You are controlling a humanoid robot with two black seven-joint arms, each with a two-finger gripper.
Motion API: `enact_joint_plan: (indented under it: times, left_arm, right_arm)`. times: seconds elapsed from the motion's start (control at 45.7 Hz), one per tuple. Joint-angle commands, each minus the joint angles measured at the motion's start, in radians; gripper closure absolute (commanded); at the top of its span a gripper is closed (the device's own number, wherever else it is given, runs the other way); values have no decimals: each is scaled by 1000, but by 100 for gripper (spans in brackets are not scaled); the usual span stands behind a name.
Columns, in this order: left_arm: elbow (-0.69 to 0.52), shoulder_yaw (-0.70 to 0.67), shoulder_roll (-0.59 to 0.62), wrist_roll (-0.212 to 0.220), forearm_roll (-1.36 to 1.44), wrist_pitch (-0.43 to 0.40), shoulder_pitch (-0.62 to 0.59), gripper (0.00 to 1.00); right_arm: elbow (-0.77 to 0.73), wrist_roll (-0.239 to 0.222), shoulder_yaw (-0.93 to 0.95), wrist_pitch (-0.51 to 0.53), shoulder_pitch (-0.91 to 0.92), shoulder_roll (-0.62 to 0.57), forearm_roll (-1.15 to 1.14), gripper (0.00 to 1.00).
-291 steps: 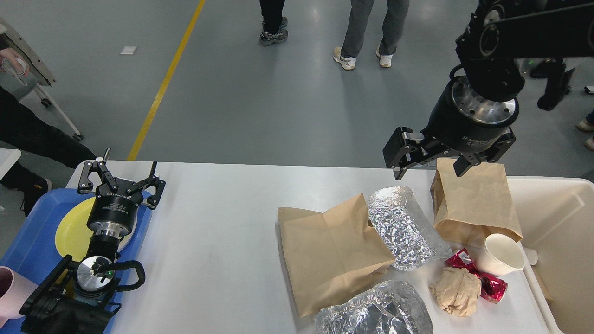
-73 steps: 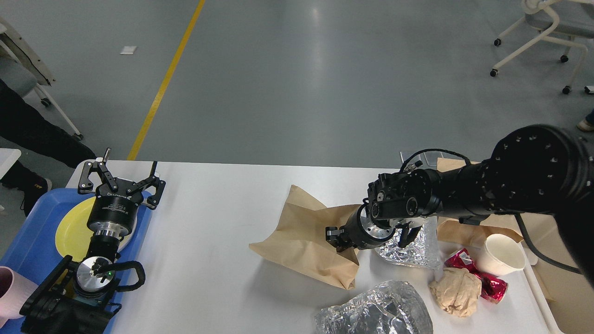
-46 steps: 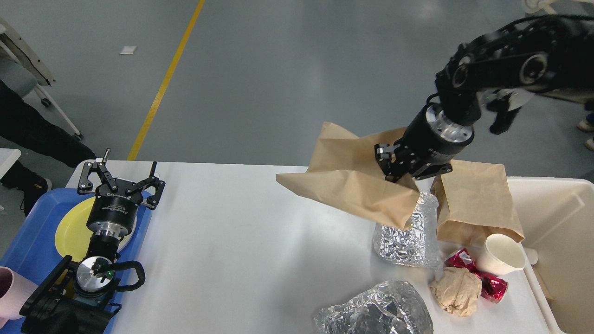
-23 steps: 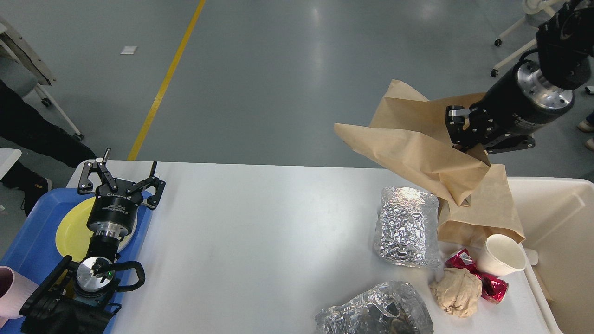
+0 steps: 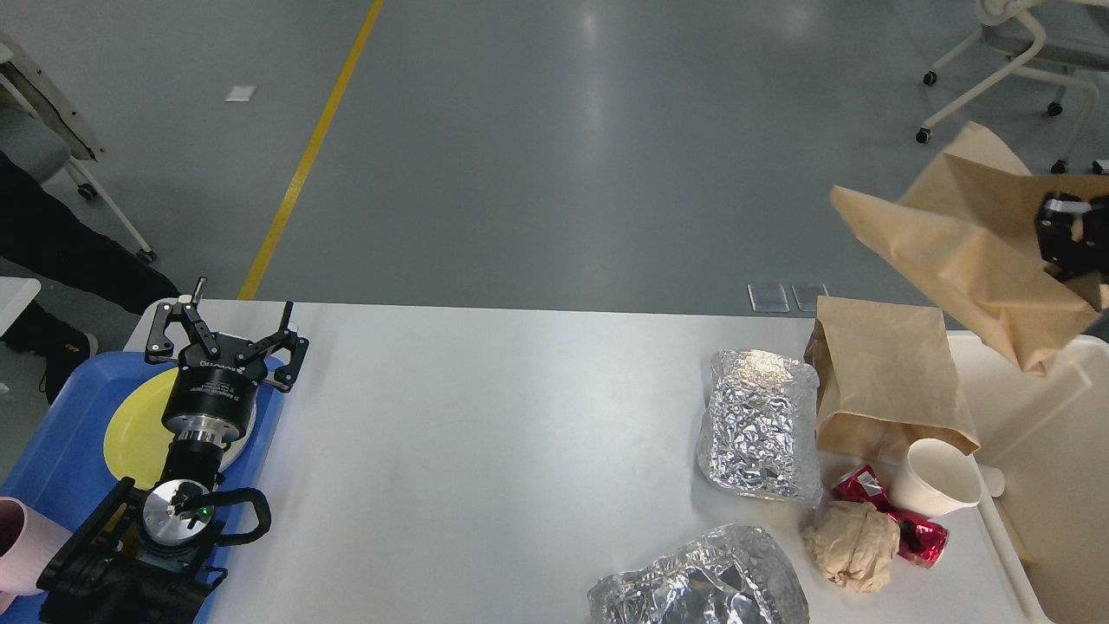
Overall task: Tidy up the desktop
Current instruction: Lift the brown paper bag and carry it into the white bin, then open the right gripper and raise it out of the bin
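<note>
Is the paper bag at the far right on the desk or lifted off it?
Lifted: the paper bag hangs in the air from the right tool, above the cream bin.

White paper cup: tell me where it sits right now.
In the head view, the white paper cup lies tipped at the desktop's right edge, beside the cream bin, the standing brown paper bag and a red wrapper.
</note>
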Motion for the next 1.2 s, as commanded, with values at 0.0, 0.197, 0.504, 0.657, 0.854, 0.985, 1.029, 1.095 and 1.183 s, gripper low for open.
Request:
enact_joint_plan:
  times: [0.0,0.197,0.504,0.657,0.854,0.985,1.029,1.095,1.183]
  left_arm:
    - [0,0,0,0,0,0,1,4]
    - [0,0,0,0,0,0,1,4]
    - [0,0,0,0,0,0,1,4]
    - [0,0,0,0,0,0,1,4]
    - [0,0,0,0,0,0,0,4]
    - [0,0,0,0,0,0,0,4]
    - [0,0,0,0,0,0,0,4]
    - [0,0,0,0,0,0,1,4]
    - [0,0,0,0,0,0,1,4]
  right_arm:
    - [-153,0,62,-80,-223,-105,7,100]
    - [-360,-2,312,-243,-648,-234,16,100]
    - [-883,-14,821,-338,-1342,-124,16,100]
    - [-1133,-40,921,-341,-1535,28,16,100]
    - [-1169,-124,929,-430,-1627,117,16,100]
    - [-1172,-128,927,-459,-1676,163,15,100]
    - [-1172,-128,929,-461,-1676,169,16,100]
    - [-1171,-128,929,-461,-1676,169,16,100]
    - [-1170,-128,929,-461,-1678,177,16,100]
